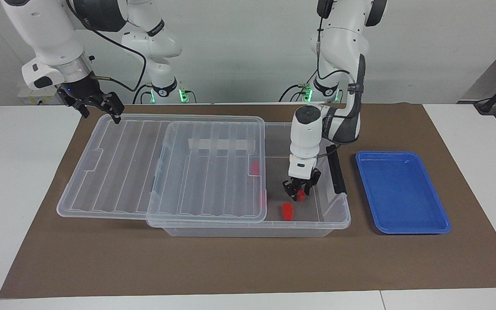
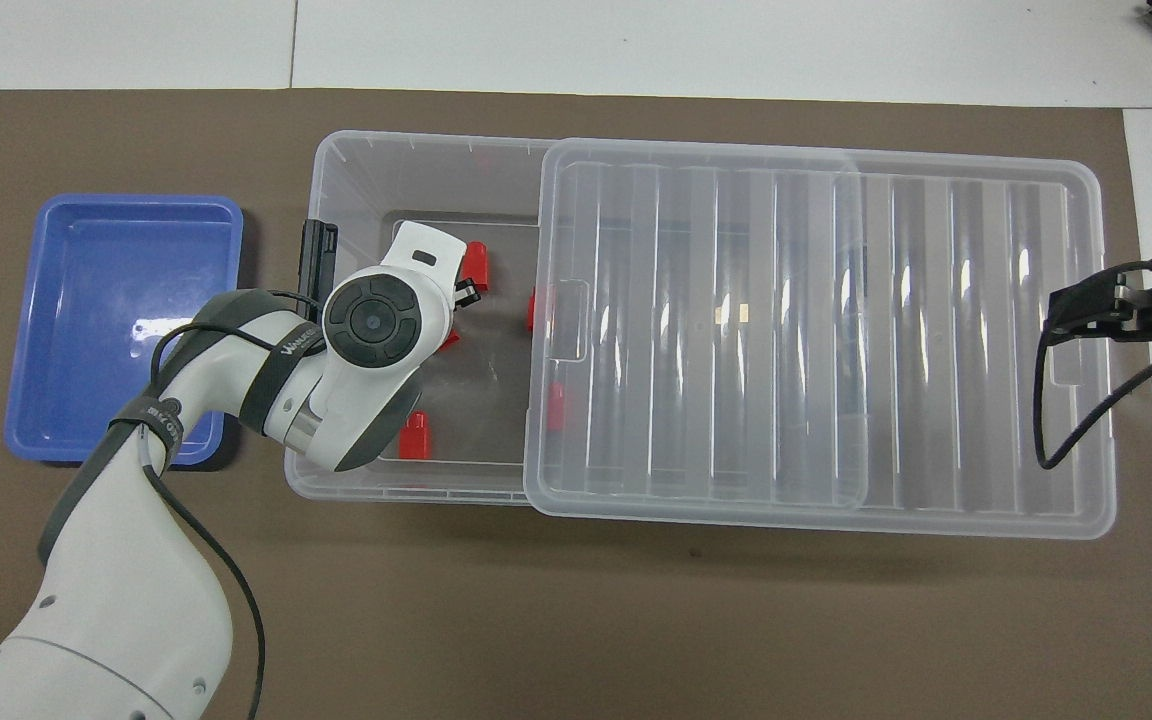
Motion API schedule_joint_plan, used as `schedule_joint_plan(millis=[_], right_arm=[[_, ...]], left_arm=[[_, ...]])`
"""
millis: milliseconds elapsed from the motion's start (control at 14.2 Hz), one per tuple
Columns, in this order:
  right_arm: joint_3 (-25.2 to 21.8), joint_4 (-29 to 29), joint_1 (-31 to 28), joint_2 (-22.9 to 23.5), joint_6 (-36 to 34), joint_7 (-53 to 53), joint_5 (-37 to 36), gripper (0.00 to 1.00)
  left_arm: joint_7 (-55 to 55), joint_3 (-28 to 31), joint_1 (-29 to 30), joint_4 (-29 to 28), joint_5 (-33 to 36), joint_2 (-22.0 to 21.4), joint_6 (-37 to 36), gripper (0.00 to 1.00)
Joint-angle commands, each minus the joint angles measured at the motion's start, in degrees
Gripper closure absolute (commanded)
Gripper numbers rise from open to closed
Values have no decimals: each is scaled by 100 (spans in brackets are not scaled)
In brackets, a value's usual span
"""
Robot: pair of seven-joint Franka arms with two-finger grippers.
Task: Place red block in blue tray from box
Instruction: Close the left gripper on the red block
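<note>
The clear box (image 1: 338, 215) stands mid-mat, its ribbed lid (image 1: 166, 172) slid toward the right arm's end, leaving the end by the left arm uncovered. My left gripper (image 1: 300, 193) is down in that uncovered part, right at a red block (image 1: 301, 196). Another red block (image 1: 287, 211) lies on the box floor farther from the robots, and two more (image 1: 255, 168) show through the lid. The blue tray (image 1: 403, 193) lies empty beside the box at the left arm's end. In the overhead view the left hand covers its gripper; blocks (image 2: 476, 265) (image 2: 413, 437) lie beside it. My right gripper (image 1: 99, 107) hangs open and empty over the lid's corner.
A black latch (image 1: 336, 170) stands up on the box's end wall next to the left arm's wrist. The lid (image 2: 816, 330) overhangs the box toward the right arm's end. A brown mat (image 1: 230, 267) covers the white table; the tray (image 2: 116, 320) lies on it.
</note>
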Motion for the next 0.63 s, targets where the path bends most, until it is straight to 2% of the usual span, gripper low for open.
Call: schedule_joint_plan(millis=[0, 70, 140, 281, 561], right_arm=[[12, -166, -49, -132, 107, -185, 108, 0], [12, -166, -40, -132, 124, -220, 108, 0], [12, -166, -40, -132, 116, -229, 108, 0], [12, -158, -40, -132, 116, -229, 108, 0], [12, -158, -40, -132, 116, -229, 108, 0]], left_arm=[[-222, 12, -38, -58, 115, 46, 140, 73], [-222, 12, -30, -40, 124, 46, 97, 87], [-222, 12, -29, -23, 115, 46, 70, 95], [-213, 12, -21, 161, 81, 46, -367, 95], [-222, -6, -47, 1162, -534, -67, -1930, 96]])
